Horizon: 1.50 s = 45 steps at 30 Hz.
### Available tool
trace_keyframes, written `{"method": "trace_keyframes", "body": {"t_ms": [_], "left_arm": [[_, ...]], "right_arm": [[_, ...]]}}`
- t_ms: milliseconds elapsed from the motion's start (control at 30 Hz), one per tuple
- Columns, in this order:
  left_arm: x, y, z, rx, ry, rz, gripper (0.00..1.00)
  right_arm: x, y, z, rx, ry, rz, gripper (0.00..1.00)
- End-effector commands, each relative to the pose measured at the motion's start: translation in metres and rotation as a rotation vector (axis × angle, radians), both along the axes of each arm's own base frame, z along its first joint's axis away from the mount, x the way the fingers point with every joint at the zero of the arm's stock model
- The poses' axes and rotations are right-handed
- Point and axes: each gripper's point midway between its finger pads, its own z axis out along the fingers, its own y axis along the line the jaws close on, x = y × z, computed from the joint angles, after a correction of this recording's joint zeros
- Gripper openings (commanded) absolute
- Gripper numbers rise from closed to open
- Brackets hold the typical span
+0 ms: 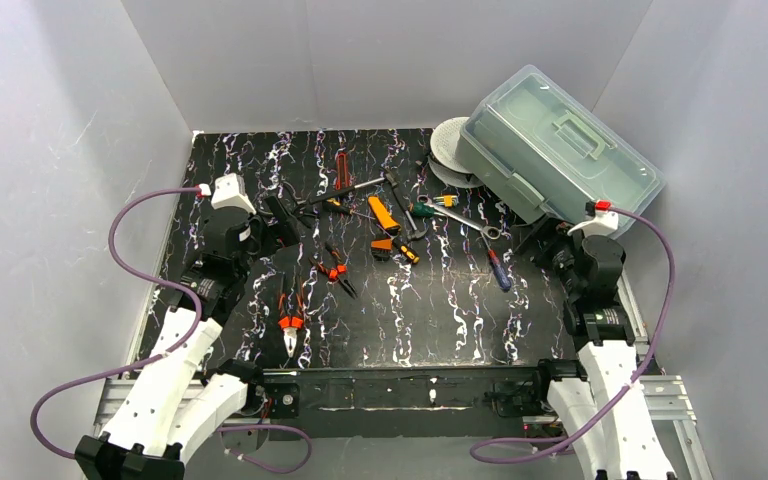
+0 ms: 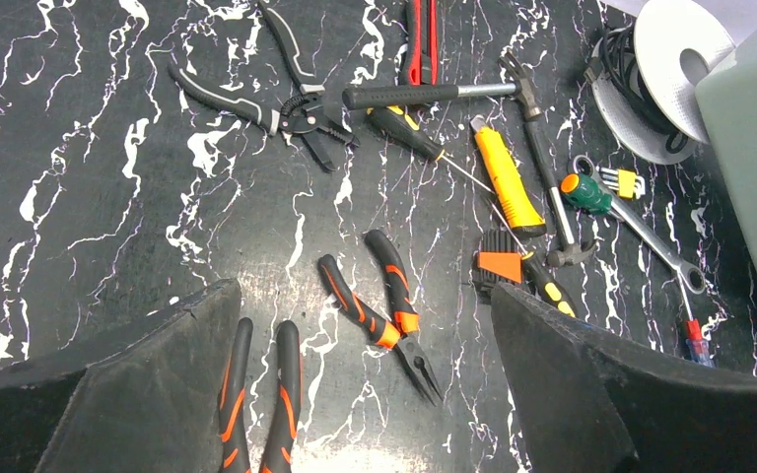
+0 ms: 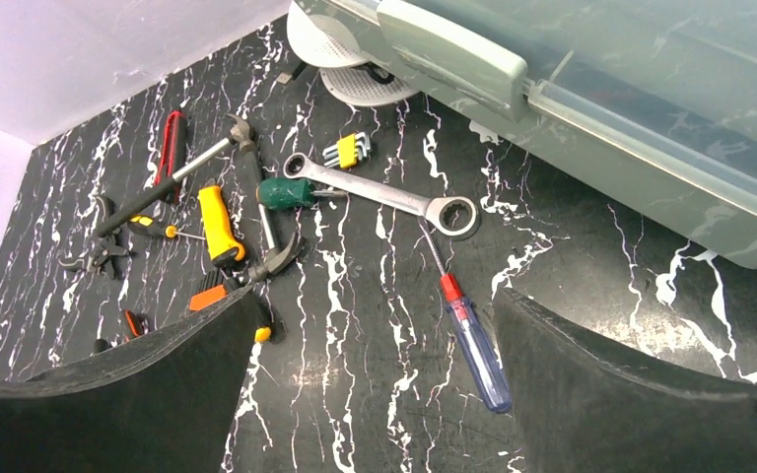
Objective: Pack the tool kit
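Black marble table (image 1: 440,310) | left claw (image 2: 363,296) spread wide, empty | right claw (image 3: 375,296) spread wide, empty

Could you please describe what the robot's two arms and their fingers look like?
Both the left arm and the right arm have white lower shells and black upper joints. Each is topped by a white wrist block with a small red tab. A purple cable loops outside each arm. The fingers are broad, matte black wedges without visible markings.
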Motion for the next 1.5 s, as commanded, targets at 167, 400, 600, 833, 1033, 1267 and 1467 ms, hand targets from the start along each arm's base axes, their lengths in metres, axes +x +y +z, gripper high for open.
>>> {"method": "trace_keyframes", "body": {"t_ms": [167, 400, 600, 833, 1033, 1267, 1467], "left_arm": [[-0.004, -0.029, -0.002, -0.026, -0.002, -0.171, 1.0], [-0.028, -0.086, -0.004, -0.046, -0.011, -0.595, 1.0], [-0.027, -0.09, -0.012, -0.058, 0.028, -0.612, 1.0], [-0.03, -0.109, -0.029, -0.177, 0.155, -0.649, 1.0], [-0.029, -0.118, -0.027, -0.219, 0.246, -0.635, 0.99], [-0.026, -0.117, -0.029, -0.234, 0.275, -0.588, 0.99], [-0.025, -0.113, -0.031, -0.212, 0.274, -0.577, 0.99]], "right_arm": [[0.022, -0.002, 0.043, -0.024, -0.096, -0.008, 0.95], [0.078, -0.008, 0.069, -0.156, 0.051, -0.009, 0.97], [0.115, -0.044, 0.123, -0.323, 0.004, -0.17, 0.98], [0.139, -0.08, 0.141, -0.345, 0.064, -0.215, 0.98], [0.152, -0.072, 0.114, -0.295, 0.181, -0.023, 0.98], [0.15, -0.035, 0.061, -0.137, 0.309, 0.184, 0.98], [0.136, 0.003, 0.049, -0.107, 0.306, 0.289, 0.95]]}}
